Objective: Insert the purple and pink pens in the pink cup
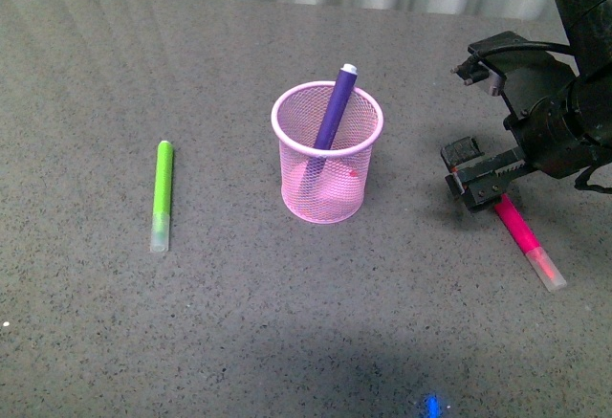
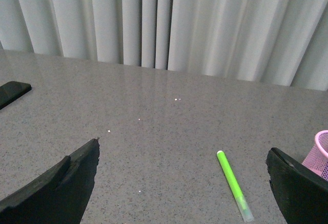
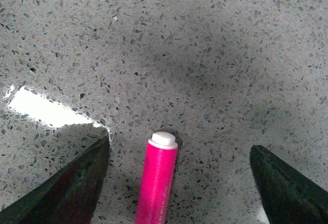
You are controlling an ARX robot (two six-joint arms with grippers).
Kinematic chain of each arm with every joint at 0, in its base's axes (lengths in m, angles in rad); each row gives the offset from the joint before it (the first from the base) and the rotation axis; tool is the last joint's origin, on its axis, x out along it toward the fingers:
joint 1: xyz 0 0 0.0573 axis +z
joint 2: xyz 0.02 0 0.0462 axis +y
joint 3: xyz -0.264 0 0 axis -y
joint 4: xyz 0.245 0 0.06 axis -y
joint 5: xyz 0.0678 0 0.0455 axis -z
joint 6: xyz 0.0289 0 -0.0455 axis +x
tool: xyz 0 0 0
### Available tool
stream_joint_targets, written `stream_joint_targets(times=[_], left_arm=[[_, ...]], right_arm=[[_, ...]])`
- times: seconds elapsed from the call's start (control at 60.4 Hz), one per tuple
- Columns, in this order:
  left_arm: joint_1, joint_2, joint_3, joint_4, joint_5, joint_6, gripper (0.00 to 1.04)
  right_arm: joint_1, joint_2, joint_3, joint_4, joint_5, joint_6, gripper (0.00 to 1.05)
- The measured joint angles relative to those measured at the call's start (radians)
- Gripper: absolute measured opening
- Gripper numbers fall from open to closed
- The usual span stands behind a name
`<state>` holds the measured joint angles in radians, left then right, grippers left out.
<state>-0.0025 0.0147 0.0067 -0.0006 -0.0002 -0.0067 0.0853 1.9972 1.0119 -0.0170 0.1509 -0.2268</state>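
The pink mesh cup (image 1: 327,150) stands at the table's middle, with the purple pen (image 1: 334,109) leaning inside it, white end up. The pink pen (image 1: 529,243) lies flat on the table at the right, clear cap toward the front. My right gripper (image 1: 475,181) is open just above the pen's white end; in the right wrist view the pink pen (image 3: 157,180) lies between the open fingers (image 3: 72,185), nearer one of them. My left gripper (image 2: 182,183) is open and empty; the cup's edge (image 2: 320,155) shows beside one of its fingers.
A lime green marker (image 1: 163,194) lies on the table left of the cup, also in the left wrist view (image 2: 234,184). Grey speckled table (image 1: 287,322). White curtain (image 2: 164,24) along the far edge. A dark flat object (image 2: 11,92) sits at the left wrist view's edge.
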Motion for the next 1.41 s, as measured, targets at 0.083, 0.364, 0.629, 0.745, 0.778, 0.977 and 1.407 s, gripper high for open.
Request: stream_joint_targets(times=[0.083,0.364,0.629,0.745,0.778,0.977,1.407], left_arm=[[0.0,0.0,0.0,0.0,0.0,0.0,0.97],[0.0,0.0,0.0,0.0,0.0,0.0,0.97],[0.0,0.0,0.0,0.0,0.0,0.0,0.97],[0.0,0.0,0.0,0.0,0.0,0.0,0.97],[0.0,0.0,0.0,0.0,0.0,0.0,0.97],[0.0,0.0,0.0,0.0,0.0,0.0,0.97],[0.0,0.0,0.0,0.0,0.0,0.0,0.97]], right_arm=[[0.002,0.004,-0.002,0.005,0.003,-0.006,0.6],[0.013,0.001,-0.024,0.04,0.01,-0.002,0.09],[0.044,-0.261,-0.04,0.122,0.007,0.084,0.08],[0.077,-0.39,-0.013,0.145,0.033,0.131,0.08],[0.091,-0.412,-0.008,0.152,0.045,0.142,0.08],[0.2,-0.412,-0.004,0.232,0.155,0.19,0.08],[0.326,-0.259,0.096,0.273,0.228,0.451,0.08]])
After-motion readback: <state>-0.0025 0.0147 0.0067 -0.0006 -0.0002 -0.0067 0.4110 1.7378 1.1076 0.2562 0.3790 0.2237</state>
